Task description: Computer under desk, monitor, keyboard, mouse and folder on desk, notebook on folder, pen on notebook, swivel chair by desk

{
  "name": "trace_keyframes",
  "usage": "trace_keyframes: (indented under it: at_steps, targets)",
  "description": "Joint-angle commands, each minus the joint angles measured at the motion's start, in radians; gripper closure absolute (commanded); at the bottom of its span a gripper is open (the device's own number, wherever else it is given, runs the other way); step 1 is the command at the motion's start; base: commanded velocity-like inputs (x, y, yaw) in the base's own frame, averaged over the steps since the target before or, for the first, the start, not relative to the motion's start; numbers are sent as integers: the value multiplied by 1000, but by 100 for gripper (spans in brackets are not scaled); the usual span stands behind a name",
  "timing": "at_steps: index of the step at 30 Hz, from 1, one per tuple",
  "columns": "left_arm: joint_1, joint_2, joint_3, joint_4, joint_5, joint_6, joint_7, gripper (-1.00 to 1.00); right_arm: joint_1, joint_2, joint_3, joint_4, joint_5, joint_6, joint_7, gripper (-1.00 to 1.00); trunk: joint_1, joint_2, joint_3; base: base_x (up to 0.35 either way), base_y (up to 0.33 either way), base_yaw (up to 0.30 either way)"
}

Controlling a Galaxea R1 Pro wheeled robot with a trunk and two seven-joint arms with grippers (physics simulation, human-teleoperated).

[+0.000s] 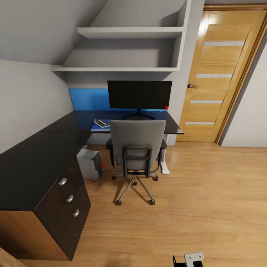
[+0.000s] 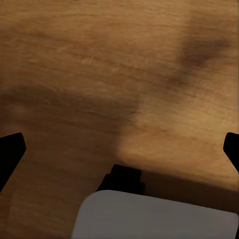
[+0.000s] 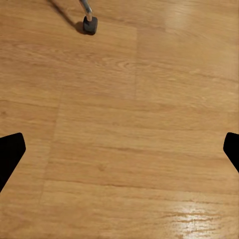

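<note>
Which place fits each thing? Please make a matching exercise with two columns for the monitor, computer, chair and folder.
Things:
1. monitor
2. computer
3. chair
4. folder

Places:
A. on the floor under the desk
B. lying flat on the desk, left of the monitor's base
C. standing on the desk before the blue panel
D. on the floor in front of the desk, back toward the camera

Pairs: 1-C, 2-A, 3-D, 4-B

left hand (image 2: 119,149): we are seeing black finger tips at both edges, plus a pale grey rounded shell on a black mount | right hand (image 3: 119,149): black finger tips | head view: we are seeing a small grey bracket on black
</note>
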Motion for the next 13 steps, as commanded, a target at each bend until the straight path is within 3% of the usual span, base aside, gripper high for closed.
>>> trace_keyframes:
  at_steps: [1,13]
  targets:
    - [-1,0,-9,-4,3,-5,8,-100,-1,1,9,2,-4,-3,-5,-100,0,0,-1,0,0,0]
    - [-1,-2,-8,-5,0,-5,7,-100,-1,1,9,2,-4,-3,-5,-100,0,0,-1,0,0,0]
